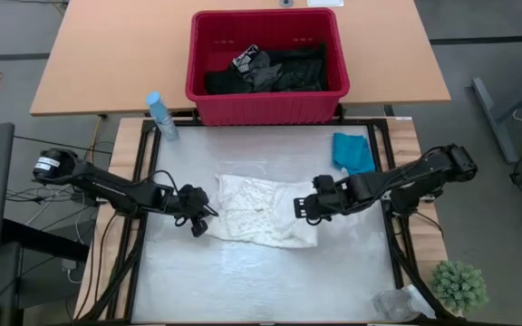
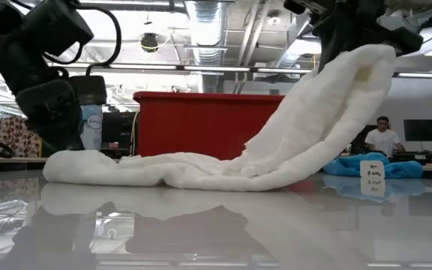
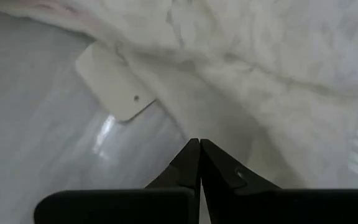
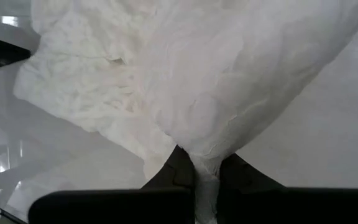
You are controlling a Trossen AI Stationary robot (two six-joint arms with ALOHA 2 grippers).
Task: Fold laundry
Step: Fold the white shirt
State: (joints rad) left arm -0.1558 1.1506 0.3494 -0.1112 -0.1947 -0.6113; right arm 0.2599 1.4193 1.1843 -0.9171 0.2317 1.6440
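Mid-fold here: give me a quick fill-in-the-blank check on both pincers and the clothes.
1. The right pincer is shut on the ____ garment, lifting one end.
2. The left pincer is ____ and holds nothing.
3. The teal garment lies on the table, on the ____ arm's side.
4. The black clothes lie in the ____ basket.

Missing words: white; shut; right; red

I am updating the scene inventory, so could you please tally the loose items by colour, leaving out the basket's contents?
White: 1, the white garment
Teal: 1, the teal garment
Red: 1, the red basket
Pale blue: 1, the bottle
Green: 1, the small plant
Clear: 1, the bottle at the front right
Total: 6
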